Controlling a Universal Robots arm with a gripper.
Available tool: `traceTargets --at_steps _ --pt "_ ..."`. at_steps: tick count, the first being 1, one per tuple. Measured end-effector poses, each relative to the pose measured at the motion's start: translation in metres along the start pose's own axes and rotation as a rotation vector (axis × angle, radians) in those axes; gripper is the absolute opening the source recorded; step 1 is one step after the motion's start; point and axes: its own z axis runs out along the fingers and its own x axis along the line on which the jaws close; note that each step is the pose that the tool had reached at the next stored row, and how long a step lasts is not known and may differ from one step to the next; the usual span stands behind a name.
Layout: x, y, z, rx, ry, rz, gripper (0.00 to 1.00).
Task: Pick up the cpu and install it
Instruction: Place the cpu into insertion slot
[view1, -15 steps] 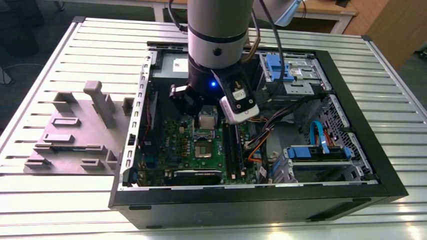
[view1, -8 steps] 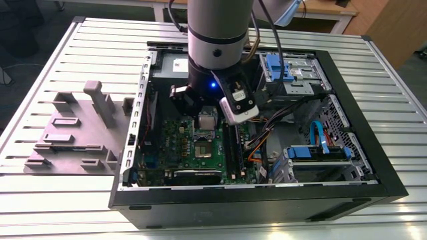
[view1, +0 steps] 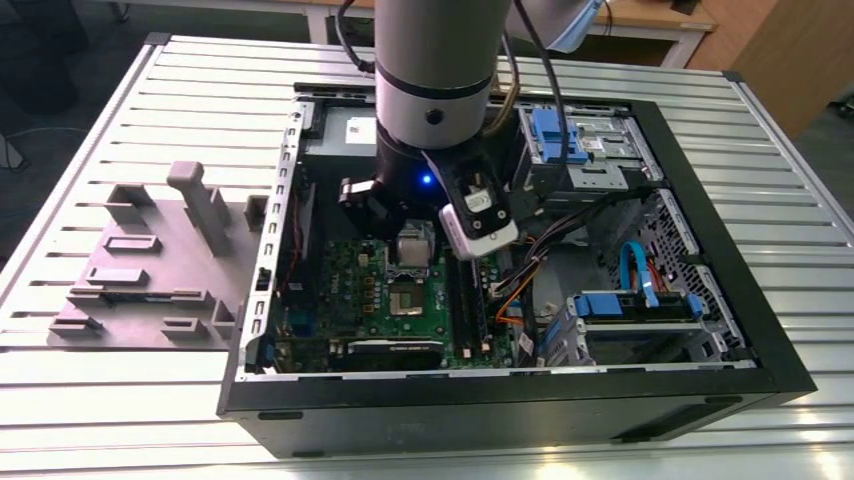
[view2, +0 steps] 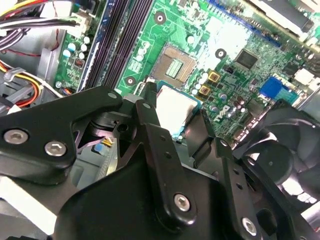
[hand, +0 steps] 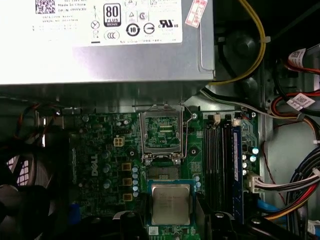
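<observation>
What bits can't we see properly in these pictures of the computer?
- cpu underside: its metal top faces both wrist views.
- cpu's near edge, second wrist view: covered by the gripper holding it.
- socket pins, second wrist view: too small to check.
- Part of the motherboard, exterior view: behind the arm.
- power supply, first wrist view: cut off by the picture's edge.

The arm (view1: 430, 90) hangs upright, wrist pointing down, its gripper (view2: 174, 116) clamped on the cpu (hand: 170, 203)
</observation>
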Motion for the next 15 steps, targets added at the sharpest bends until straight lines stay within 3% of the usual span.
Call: traceTargets --at_steps 5,15 --pt "0.0000 -0.0030 0.0051 0.0001 0.0000 0.000 0.47" --pt "-0.0001 -0.0032 0.0096 0.0000 0.0000 0.000 0.47"
